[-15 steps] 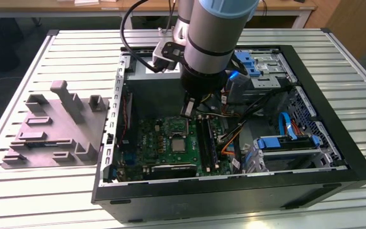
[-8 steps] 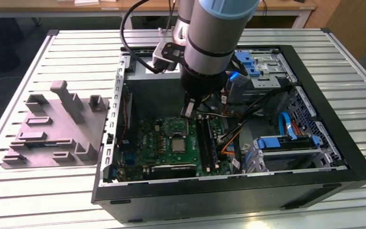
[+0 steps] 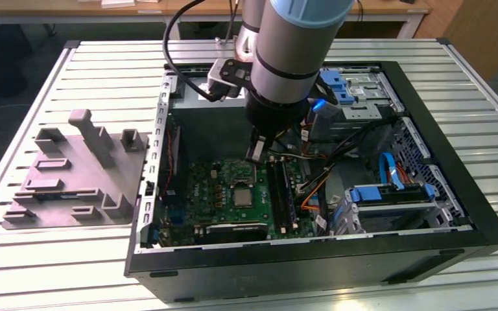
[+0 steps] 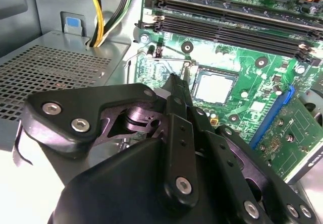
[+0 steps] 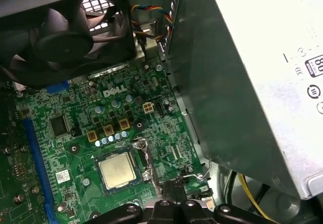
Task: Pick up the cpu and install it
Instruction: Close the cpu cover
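Inside the open computer case (image 3: 456, 214), at the centre of the exterior view, the gripper (image 3: 256, 154) hangs over the green motherboard (image 3: 223, 194) with its fingers together and nothing between them. Black memory slots (image 3: 281, 194) run just to its right, orange and black cables (image 3: 318, 184) beyond. The cpu (image 3: 243, 195) sits in its socket just below the fingertips, apart from them. In the first wrist view the fan (image 5: 55, 37) and grey power supply (image 5: 262, 82) flank the cpu (image 5: 117, 169); in the second wrist view it (image 4: 214, 89) lies beside the fingertips.
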### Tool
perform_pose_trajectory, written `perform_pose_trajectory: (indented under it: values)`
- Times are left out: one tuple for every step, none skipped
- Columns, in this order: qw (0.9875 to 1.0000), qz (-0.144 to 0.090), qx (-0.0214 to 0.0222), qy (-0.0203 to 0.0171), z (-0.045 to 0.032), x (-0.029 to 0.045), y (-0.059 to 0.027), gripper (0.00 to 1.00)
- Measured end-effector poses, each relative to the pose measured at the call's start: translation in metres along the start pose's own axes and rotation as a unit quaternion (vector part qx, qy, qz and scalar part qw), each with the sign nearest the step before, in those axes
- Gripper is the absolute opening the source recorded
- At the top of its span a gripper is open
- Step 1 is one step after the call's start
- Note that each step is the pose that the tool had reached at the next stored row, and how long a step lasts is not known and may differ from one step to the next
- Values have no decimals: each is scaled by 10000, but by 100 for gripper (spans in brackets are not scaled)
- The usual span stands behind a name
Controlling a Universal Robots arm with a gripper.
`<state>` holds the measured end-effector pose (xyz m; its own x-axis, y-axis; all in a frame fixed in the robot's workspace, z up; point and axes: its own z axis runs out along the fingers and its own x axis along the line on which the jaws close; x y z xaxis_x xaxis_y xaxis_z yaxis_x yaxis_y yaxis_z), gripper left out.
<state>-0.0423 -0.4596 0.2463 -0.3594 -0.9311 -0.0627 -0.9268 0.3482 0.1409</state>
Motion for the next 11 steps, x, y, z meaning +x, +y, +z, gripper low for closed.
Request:
perform_pose_trajectory:
  values:
    - [10000,0,0,0,-1,4,-1,11]
    - [10000,0,0,0,-1,7,-2,11]
    - [10000,0,0,0,-1,10,-4,11]
    - [10000,0,0,0,-2,14,-5,11]
    - [10000,0,0,0,-2,18,-7,11]
    - [10000,0,0,0,-3,21,-8,11]
    - [10000,0,0,0,-3,24,-9,11]
    - [10000,0,0,0,-3,27,-10,11]
    - [10000,0,0,0,-3,30,-11,11]
    - [10000,0,0,0,-4,34,-13,11]
    - [10000,0,0,0,-4,39,-14,11]
